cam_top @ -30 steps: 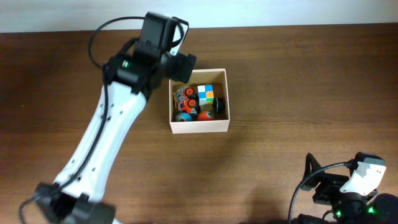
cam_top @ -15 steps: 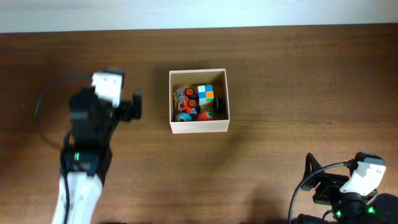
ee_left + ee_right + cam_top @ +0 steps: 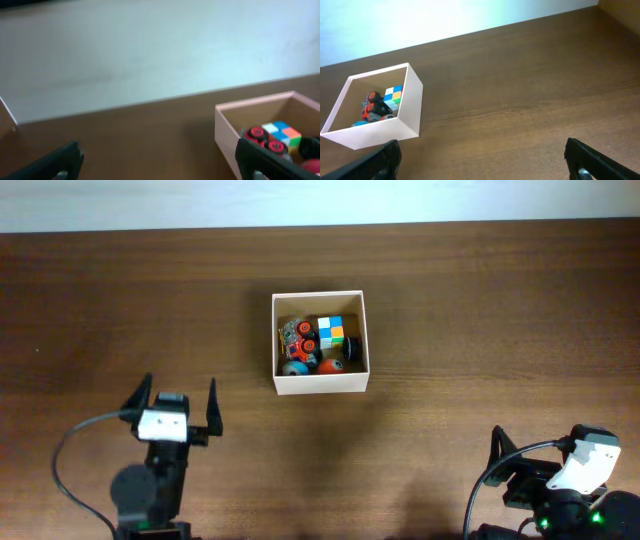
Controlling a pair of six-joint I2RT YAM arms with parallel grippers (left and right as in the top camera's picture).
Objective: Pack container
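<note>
The container (image 3: 320, 384), a cream-walled square box, stands at the table's middle back. It holds a colourful cube (image 3: 331, 332), a red-wheeled toy car (image 3: 299, 337), two small balls (image 3: 293, 367) and a black piece (image 3: 352, 348). My left gripper (image 3: 177, 402) is open and empty at the front left, well short of the box. In the left wrist view (image 3: 160, 165) the container (image 3: 225, 131) lies ahead to the right. My right gripper (image 3: 560, 480) is at the front right corner. It is open and empty in the right wrist view (image 3: 482, 165), with the container (image 3: 413, 102) far ahead to the left.
The brown wooden table (image 3: 480, 330) ends at a far edge just behind the container, with a pale surface (image 3: 320, 200) beyond it. Cables (image 3: 70, 460) loop beside both arm bases at the front.
My left arm has pulled back from beside the container's back left corner to the front left of the table, its gripper open and empty. The right arm has not moved.
</note>
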